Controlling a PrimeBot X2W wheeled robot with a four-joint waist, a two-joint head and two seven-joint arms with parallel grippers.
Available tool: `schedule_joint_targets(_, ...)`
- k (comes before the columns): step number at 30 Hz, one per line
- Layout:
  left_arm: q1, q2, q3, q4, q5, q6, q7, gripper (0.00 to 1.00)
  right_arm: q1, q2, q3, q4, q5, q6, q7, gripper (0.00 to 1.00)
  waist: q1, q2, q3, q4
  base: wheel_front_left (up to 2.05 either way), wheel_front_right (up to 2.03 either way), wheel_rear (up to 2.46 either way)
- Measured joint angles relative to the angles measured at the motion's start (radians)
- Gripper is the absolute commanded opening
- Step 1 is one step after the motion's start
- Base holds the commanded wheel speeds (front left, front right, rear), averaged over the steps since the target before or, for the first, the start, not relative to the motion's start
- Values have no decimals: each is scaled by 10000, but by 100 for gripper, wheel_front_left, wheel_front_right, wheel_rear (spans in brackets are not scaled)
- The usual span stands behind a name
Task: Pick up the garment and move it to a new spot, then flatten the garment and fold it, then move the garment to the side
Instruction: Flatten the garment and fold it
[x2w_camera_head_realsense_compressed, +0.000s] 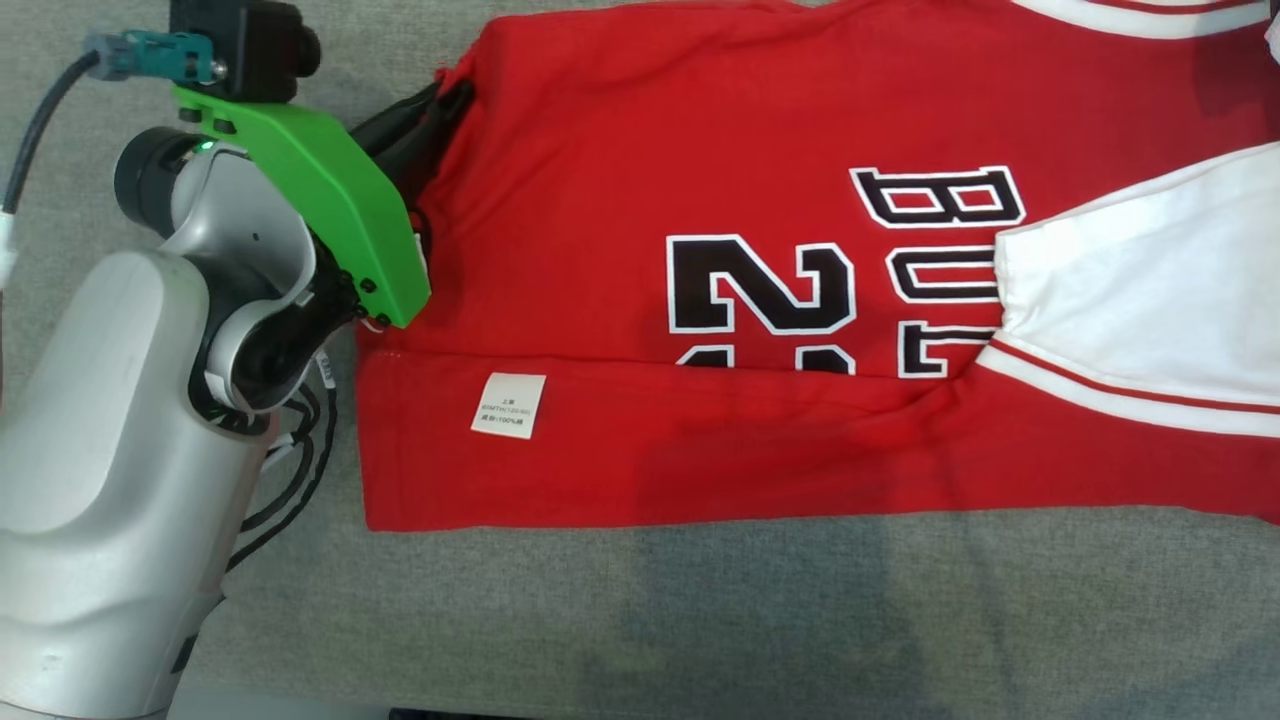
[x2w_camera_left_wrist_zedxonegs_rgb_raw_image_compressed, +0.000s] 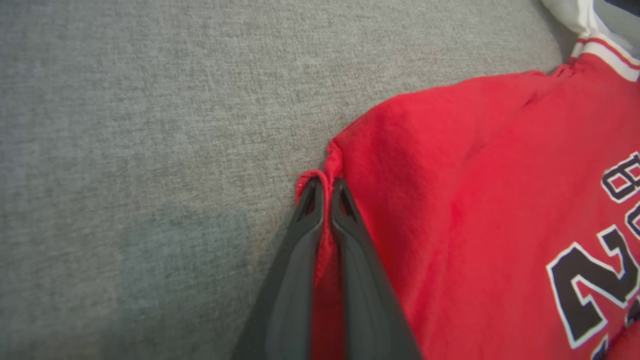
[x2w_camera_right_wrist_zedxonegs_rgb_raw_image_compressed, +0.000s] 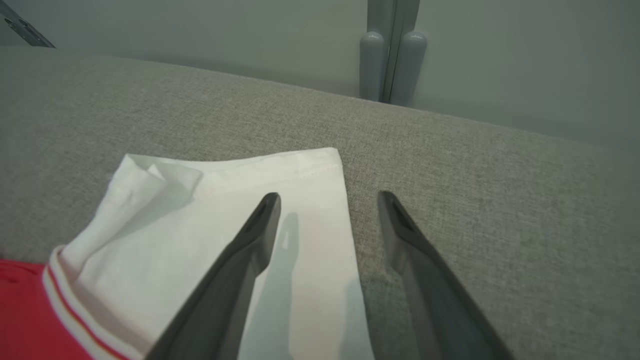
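The garment is a red jersey with white sleeves and black lettering, lying spread across the grey cushion, its near part folded up so a white label faces me. My left gripper is shut on the garment's far left corner; in the left wrist view red cloth bunches between the two dark fingers. My right gripper hovers open above the edge of a white sleeve, one finger over the sleeve, the other over bare cushion.
The grey fabric surface extends in front of and left of the garment. A grey wall with a vertical post rises behind the cushion's far edge in the right wrist view.
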Motion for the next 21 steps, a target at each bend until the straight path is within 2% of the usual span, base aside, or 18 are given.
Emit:
schedule_joint_targets(9,-43,-226,-249,48,0,-198,0,0,-577,201,-4,838,17,-337,579,100,0,0,90,545,0,0,0)
schedule_joint_targets(17,-109,-236,-278,100,0,-357,-2,0,-871,238,65,1212,15,-345,832,99,0,0,143,665,0,0,0)
schedule_joint_targets(19,-128,-244,-286,123,0,-360,-2,0,-981,242,82,1308,15,-347,849,67,0,0,147,680,0,0,0)
schedule_joint_targets(21,-138,-259,-290,146,0,-364,-13,0,-1034,245,90,1392,13,-347,920,49,0,0,151,695,0,0,0)
